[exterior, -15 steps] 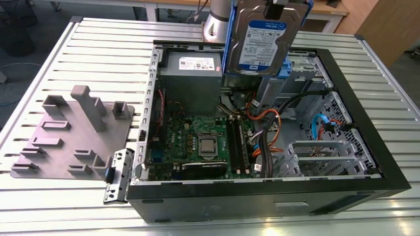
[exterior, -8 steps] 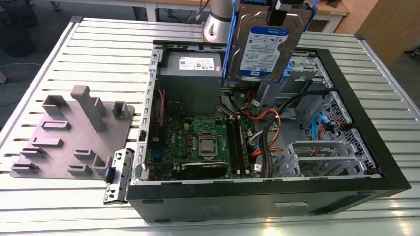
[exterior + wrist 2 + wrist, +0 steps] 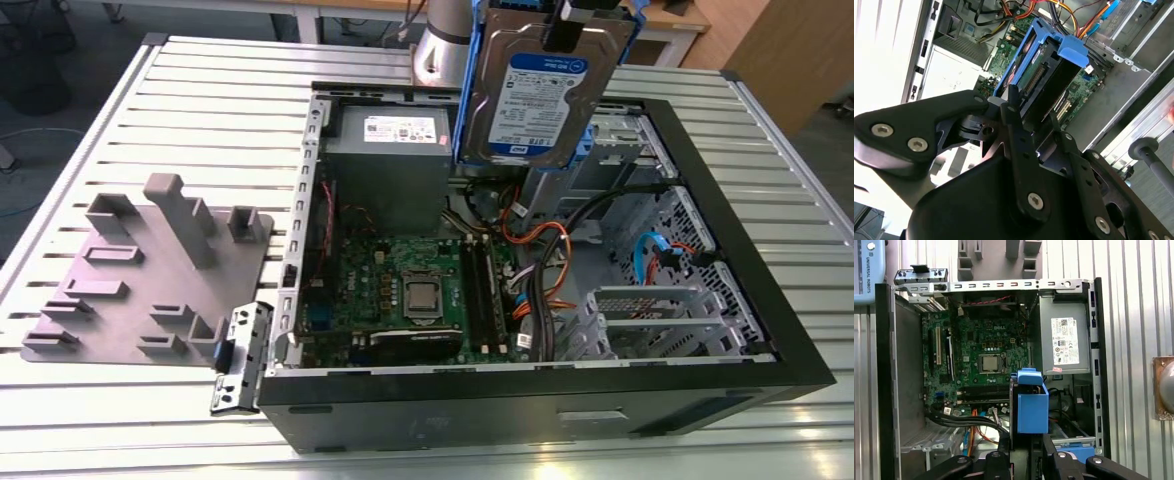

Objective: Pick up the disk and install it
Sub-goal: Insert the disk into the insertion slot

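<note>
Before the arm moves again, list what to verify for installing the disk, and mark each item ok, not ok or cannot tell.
1. Grip: the tool is shut on one end of the disk. Ok.
2. Rails: blue side rails sit on both long edges of the disk. Ok.
3. Access: the computer case lies open, its inside exposed. Ok.
4. Pose: the disk is held upright above the case, label towards the exterior view. Ok.
5. Cable clearance: orange and black cables run across the inside; whether they block the disk's path, cannot tell.
6. Disk seated: not ok, it is in the air.
</note>
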### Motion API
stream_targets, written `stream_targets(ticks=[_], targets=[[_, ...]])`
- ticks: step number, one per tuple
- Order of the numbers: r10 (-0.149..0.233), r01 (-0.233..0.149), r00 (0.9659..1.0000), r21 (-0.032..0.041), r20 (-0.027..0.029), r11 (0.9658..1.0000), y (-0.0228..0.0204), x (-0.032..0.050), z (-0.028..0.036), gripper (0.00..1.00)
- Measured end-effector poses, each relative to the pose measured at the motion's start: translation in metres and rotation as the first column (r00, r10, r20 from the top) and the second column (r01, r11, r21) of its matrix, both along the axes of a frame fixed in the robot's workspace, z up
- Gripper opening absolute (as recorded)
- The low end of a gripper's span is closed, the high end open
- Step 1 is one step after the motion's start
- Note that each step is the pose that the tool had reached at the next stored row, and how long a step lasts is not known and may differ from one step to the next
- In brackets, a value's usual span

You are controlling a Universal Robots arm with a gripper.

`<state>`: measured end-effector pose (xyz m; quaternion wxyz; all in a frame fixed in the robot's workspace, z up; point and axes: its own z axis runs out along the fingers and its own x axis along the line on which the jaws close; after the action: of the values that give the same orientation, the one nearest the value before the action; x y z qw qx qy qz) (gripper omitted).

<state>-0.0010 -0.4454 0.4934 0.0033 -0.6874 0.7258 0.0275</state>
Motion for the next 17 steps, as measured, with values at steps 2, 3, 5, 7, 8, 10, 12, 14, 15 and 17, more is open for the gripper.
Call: stream_targets(ticks=[2, 3, 5, 7, 8, 10, 12, 14, 15, 17], targets=[[0.0, 0.0, 1.0, -0.0002, 0.0, 1.0, -0.0003, 0.0, 0.0001, 0.35], [0.0, 0.0, 1.0, -0.0001, 0.0, 1.0, -0.001, 0.0, 0.0001, 0.35], [0.0, 0.0, 1.0, -0.0001, 0.0, 1.0, -0.0026, 0.0, 0.0001, 0.35], [0.0, 0.0, 1.0, -0.0001, 0.0, 1.0, -0.0049, 0.0, 0.0, 0.35], [0.0, 0.0, 1.0, -0.0001, 0.0, 1.0, -0.0062, 0.0, 0.0, 0.35], [0.0, 0.0, 1.0, -0.0001, 0.0, 1.0, -0.0083, 0.0, 0.0, 0.35], [0.0, 0.0, 1.0, -0.0002, 0.0, 1.0, -0.0114, 0.0, 0.0, 0.35], [0.0, 0.0, 1.0, -0.0003, 0.0, 1.0, -0.0162, 0.0, 0.0001, 0.35], [0.0, 0.0, 1.0, -0.0001, 0.0, 1.0, -0.0187, 0.0, 0.0, 0.35], [0.0, 0.0, 1.0, -0.0002, 0.0, 1.0, -0.0254, 0.0, 0.0, 0.35]])
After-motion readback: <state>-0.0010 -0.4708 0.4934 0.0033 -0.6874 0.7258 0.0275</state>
